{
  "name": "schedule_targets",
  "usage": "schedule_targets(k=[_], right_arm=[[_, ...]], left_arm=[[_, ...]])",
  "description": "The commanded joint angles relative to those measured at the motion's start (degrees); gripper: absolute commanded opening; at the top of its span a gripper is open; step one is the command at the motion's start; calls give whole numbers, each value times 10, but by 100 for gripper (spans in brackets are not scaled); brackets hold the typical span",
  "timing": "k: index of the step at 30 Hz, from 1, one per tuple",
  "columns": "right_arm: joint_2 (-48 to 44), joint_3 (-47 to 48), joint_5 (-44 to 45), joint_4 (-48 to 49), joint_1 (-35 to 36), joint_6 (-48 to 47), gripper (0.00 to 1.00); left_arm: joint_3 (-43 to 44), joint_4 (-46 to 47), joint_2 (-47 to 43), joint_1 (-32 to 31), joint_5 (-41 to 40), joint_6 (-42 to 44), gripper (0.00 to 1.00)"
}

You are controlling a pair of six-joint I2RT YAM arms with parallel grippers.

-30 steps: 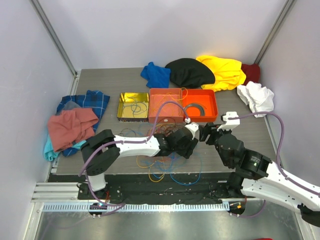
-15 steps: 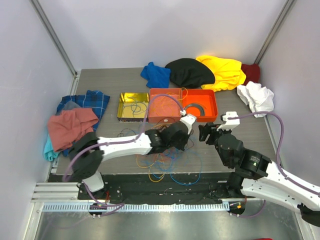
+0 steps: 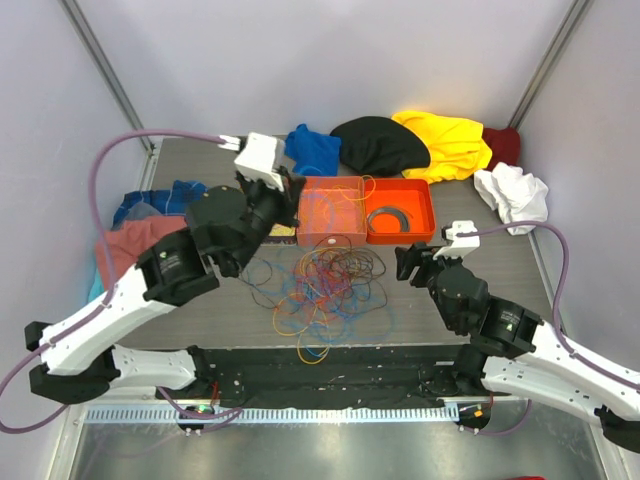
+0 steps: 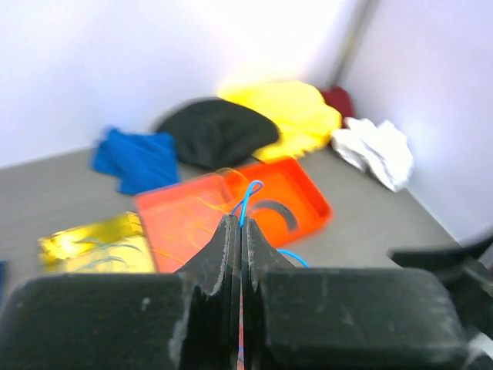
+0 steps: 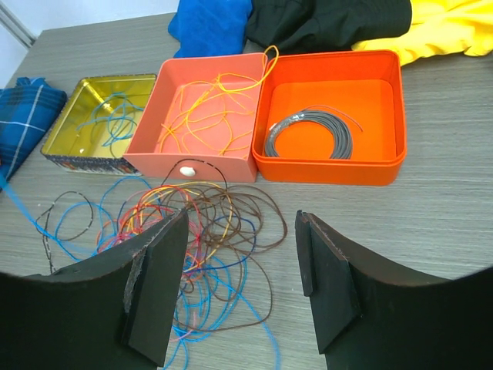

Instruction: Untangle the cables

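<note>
My left arm (image 3: 160,275) is raised and reaches from the near-left corner toward the far side, with its wrist above the gold tin (image 5: 77,159). My left gripper (image 4: 237,231) is fully closed, its fingers pressed together on a single blue cable (image 4: 246,199) that loops up out of the fingertips. My right arm (image 3: 500,325) extends low from the near-right. My right gripper (image 5: 243,324) has its jaws well apart and holds nothing, just right of the tangle. The cables (image 3: 325,282) lie in a loose heap on the table (image 5: 447,208) in front of the orange tray (image 5: 331,171). Further strands lie in the tray's left compartment and in the tin.
</note>
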Motion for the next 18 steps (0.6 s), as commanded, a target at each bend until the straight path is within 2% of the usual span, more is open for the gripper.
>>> schedule_targets(k=[1, 8, 14, 18], right_arm=[[5, 10, -3, 41, 1, 2, 65], [18, 15, -14, 50, 1, -8, 65], [18, 10, -21, 62, 1, -12, 65], [18, 5, -25, 67, 1, -13, 65]], left_arm=[[67, -67, 13, 31, -88, 78, 0], [214, -61, 57, 86, -101, 141, 0], [368, -67, 123, 92, -120, 207, 0], [410, -89, 153, 93, -110, 208, 0]])
